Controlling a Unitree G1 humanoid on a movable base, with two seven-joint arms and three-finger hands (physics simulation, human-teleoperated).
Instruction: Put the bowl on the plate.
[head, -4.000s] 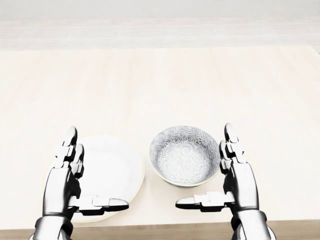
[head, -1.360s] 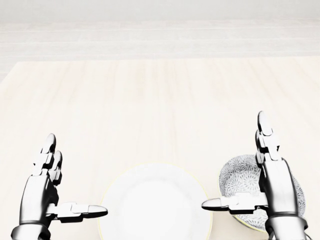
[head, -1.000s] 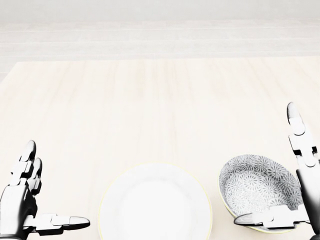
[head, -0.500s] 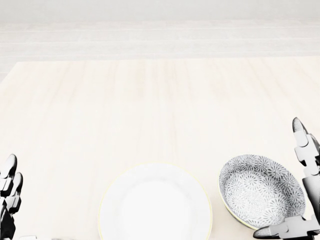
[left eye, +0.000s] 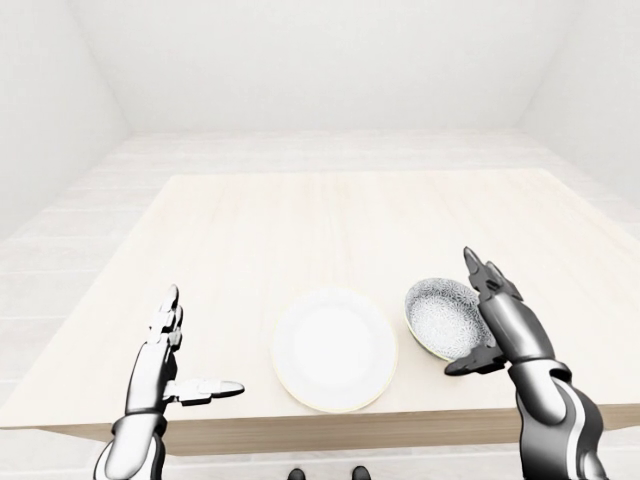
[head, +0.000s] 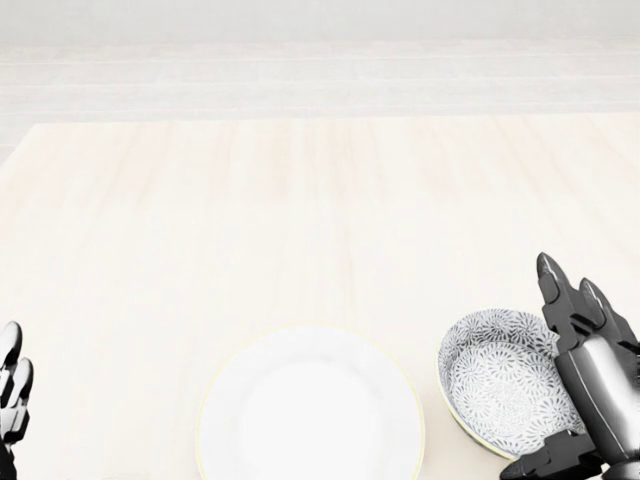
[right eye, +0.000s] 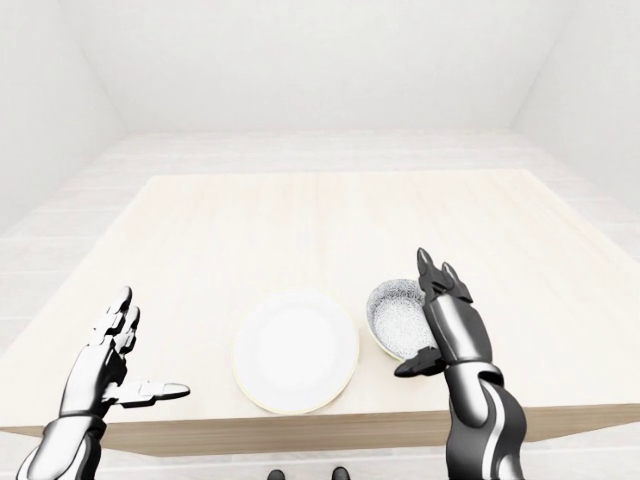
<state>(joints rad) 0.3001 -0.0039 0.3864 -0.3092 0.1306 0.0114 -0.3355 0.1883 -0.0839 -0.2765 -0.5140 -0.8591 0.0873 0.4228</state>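
A patterned bowl (head: 505, 385) sits on a pale wooden table (left eye: 330, 225) close to its near edge (the bottom edge in the left-eye view), just right of a white plate (left eye: 335, 348) and apart from it by a narrow strip of bare wood. The bowl is upright, its speckled grey inside showing, and it has not yet been set on the plate. The robot's right hand (left eye: 492, 322) stands at the bowl's right side with its 3 fingers spread; the 2 upper fingers (head: 560, 295) reach over the bowl's right rim and the thumb points left below the rim, none closed round it. Whether any finger touches the bowl cannot be told. The left hand (left eye: 170, 352) hovers over the table's near left corner, well clear of the plate, fingers likewise apart and thumb pointing toward the plate. In the head view only its fingertips show, at the bottom left edge.
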